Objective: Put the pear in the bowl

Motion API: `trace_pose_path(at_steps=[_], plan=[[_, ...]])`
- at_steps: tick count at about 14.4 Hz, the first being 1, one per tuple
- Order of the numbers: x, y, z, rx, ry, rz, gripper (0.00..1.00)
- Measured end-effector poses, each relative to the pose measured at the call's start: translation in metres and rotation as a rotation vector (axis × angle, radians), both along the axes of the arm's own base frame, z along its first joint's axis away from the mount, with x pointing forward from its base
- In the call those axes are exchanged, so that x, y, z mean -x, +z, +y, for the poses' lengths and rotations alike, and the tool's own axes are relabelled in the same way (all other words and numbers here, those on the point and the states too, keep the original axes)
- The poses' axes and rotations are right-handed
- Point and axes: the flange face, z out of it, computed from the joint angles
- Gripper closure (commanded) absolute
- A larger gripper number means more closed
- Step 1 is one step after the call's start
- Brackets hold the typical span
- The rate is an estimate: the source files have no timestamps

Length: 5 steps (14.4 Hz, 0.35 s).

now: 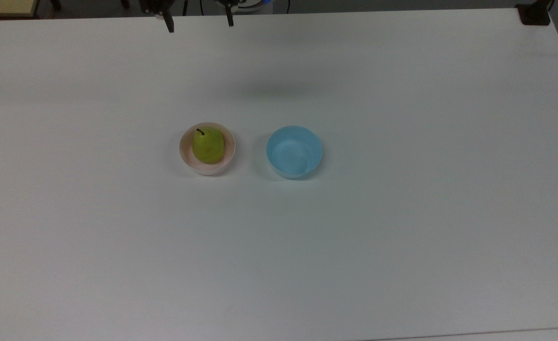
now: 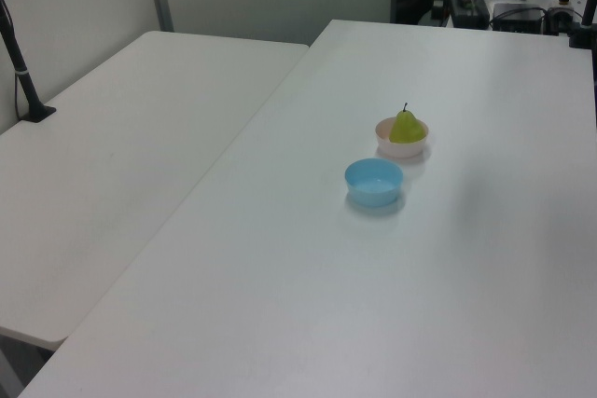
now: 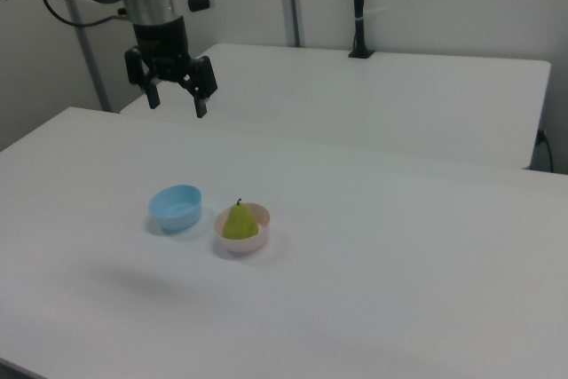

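Near the middle of the right view, the pear sits stem-up inside the pale pink bowl on the white table, and the light blue bowl stands just beside it toward the right view's left, apart from it. Farther back, in the upper left of the right view, the gripper hangs high above the table with its fingers spread apart and nothing between them, well away from both bowls.
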Motion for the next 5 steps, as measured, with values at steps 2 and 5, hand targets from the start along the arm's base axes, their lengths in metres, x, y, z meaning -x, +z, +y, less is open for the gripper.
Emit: trace_pose_path(at_steps=[2, 5], plan=[[0.002, 0.0025, 0.0034, -0.011, 0.006, -0.005, 0.0], [0.0, -0.0037, 0.0071, -0.012, 0.007, 0.005, 0.0]])
